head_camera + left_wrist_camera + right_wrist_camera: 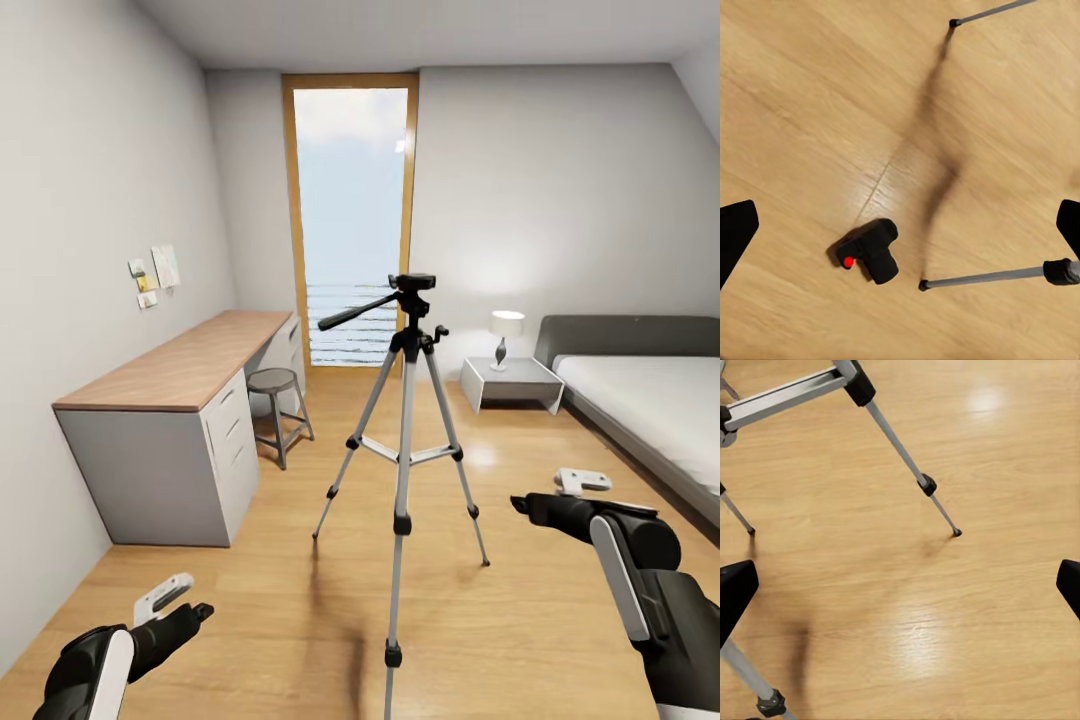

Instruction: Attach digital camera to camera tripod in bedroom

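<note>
The camera tripod (pixel 404 400) stands upright in the middle of the bedroom's wood floor, its black head and pan handle (pixel 357 312) on top with nothing mounted. In the left wrist view the digital camera (pixel 870 251) lies on the floor, red button showing, close to one tripod foot (pixel 922 285). My left gripper (pixel 180 607) hangs open low at the left, above the camera and apart from it. Right of the tripod, my right gripper (pixel 560 495) is open too, over bare floor near a tripod leg (pixel 907 457).
A wood-topped desk (pixel 190 365) runs along the left wall with a round grey stool (pixel 275 385) beside it. The tall window (pixel 352 220) is at the back. A nightstand (pixel 510 380) with a lamp (pixel 506 330) and the grey bed (pixel 650 400) stand at the right.
</note>
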You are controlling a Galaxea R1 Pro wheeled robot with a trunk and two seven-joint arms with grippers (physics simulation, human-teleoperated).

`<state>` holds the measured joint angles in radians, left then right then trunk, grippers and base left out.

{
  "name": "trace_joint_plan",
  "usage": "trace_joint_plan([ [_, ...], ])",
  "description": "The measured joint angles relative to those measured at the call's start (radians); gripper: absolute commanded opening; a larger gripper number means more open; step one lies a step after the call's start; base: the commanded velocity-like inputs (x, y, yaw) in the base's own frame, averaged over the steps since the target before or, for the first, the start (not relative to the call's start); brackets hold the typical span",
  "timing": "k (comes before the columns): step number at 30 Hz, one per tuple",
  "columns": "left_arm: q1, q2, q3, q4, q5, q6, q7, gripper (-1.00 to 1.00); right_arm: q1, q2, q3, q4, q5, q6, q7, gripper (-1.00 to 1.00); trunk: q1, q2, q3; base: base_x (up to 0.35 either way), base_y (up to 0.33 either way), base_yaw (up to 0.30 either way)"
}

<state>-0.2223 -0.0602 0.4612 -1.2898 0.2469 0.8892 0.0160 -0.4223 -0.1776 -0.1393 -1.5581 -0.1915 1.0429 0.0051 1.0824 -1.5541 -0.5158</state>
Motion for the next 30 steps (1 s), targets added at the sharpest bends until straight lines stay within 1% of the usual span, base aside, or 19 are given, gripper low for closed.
trace_joint_plan([
  [5, 0.001, -0.003, -0.001, -0.007, 0.002, 0.006, 0.053, 1.00, 0.001, -0.010, -0.012, -0.033, -0.018, 0.000, 0.006, 1.00, 0.019, -0.035, -0.016, 0.000, 0.000, 0.000],
  [8, -0.006, -0.001, 0.002, -0.005, 0.004, 0.009, 0.075, 1.00, -0.001, -0.014, -0.016, -0.041, -0.025, 0.000, 0.007, 1.00, 0.031, -0.056, -0.025, 0.000, 0.000, 0.000],
  [10, -0.028, 0.002, 0.004, 0.001, 0.004, 0.023, 0.085, 1.00, -0.005, -0.016, -0.018, -0.042, -0.029, 0.000, 0.009, 1.00, 0.038, -0.070, -0.031, 0.000, 0.000, 0.000],
  [13, -0.092, 0.005, 0.006, 0.005, 0.000, 0.085, 0.110, 1.00, -0.013, -0.017, -0.018, -0.041, -0.033, 0.000, 0.010, 1.00, 0.050, -0.091, -0.041, 0.000, 0.000, 0.000],
  [14, -0.093, 0.005, 0.006, 0.005, -0.002, 0.086, 0.110, 1.00, -0.013, -0.017, -0.018, -0.041, -0.033, 0.000, 0.010, 1.00, 0.054, -0.098, -0.044, 0.000, 0.000, 0.000],
  [15, -0.140, 0.007, 0.008, 0.006, 0.000, 0.117, 0.137, 1.00, -0.034, -0.018, -0.018, -0.041, -0.033, 0.000, 0.010, 1.00, 0.058, -0.105, -0.047, 0.000, 0.000, 0.000],
  [17, -0.192, 0.006, 0.008, 0.003, -0.004, 0.140, 0.172, 1.00, -0.074, -0.021, -0.018, -0.041, -0.034, 0.000, 0.010, 1.00, 0.065, -0.119, -0.053, 0.000, 0.000, 0.000],
  [18, -0.193, 0.006, 0.008, 0.003, -0.005, 0.140, 0.173, 1.00, -0.075, -0.021, -0.018, -0.041, -0.034, 0.000, 0.010, 1.00, 0.069, -0.126, -0.056, 0.000, 0.000, 0.000],
  [20, -0.235, 0.004, 0.007, -0.001, -0.003, 0.154, 0.208, 1.00, -0.127, -0.024, -0.018, -0.040, -0.034, 0.000, 0.009, 1.00, 0.077, -0.140, -0.063, 0.000, 0.000, 0.000],
  [22, -0.267, 0.002, 0.005, -0.009, -0.002, 0.155, 0.235, 1.00, -0.182, -0.026, -0.018, -0.039, -0.033, 0.000, 0.008, 1.00, 0.084, -0.154, -0.069, 0.000, 0.000, 0.000],
  [23, -0.267, 0.002, 0.005, -0.009, -0.003, 0.155, 0.235, 1.00, -0.183, -0.026, -0.018, -0.039, -0.032, 0.000, 0.008, 1.00, 0.088, -0.161, -0.072, 0.000, 0.000, 0.000],
  [26, -0.301, 0.000, 0.001, -0.024, 0.000, 0.155, 0.260, 1.00, -0.256, -0.028, -0.018, -0.038, -0.032, 0.000, 0.008, 1.00, 0.100, -0.182, -0.081, 0.000, 0.000, 0.000],
  [30, -0.346, 0.001, 0.000, -0.035, 0.002, 0.155, 0.277, 1.00, -0.341, -0.030, -0.018, -0.038, -0.034, 0.000, 0.008, 1.00, 0.115, -0.210, -0.094, 0.000, 0.000, 0.000],
])
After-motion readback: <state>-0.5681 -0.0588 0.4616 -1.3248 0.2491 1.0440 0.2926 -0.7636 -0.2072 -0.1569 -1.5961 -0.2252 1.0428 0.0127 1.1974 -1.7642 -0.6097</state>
